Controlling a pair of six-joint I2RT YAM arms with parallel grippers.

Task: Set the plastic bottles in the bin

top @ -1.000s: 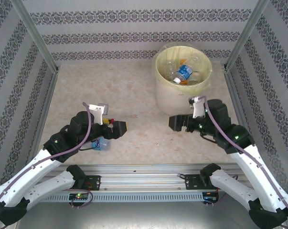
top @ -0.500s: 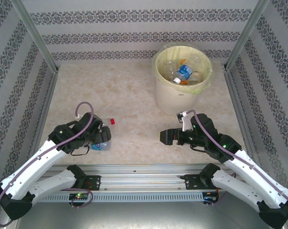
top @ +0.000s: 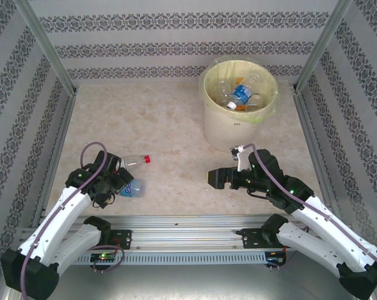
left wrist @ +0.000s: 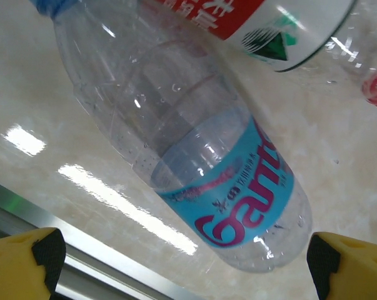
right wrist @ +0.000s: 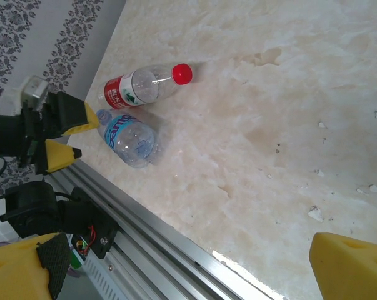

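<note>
Lying at the lower left of the bench (top: 175,125), the blue-label bottle (left wrist: 194,162) sits just ahead of the empty, wide-open left tool (top: 118,181), touching the red-label bottle (top: 133,161). The right tool (top: 215,179) gapes empty at mid-frame, and the bin (top: 221,128) at upper right holds more bottles.

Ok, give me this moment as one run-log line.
left gripper: open, close to blue-label Ganten bottle | right gripper: open, empty | red-capped bottle: lying beside the Ganten bottle | bin: several bottles inside
</note>
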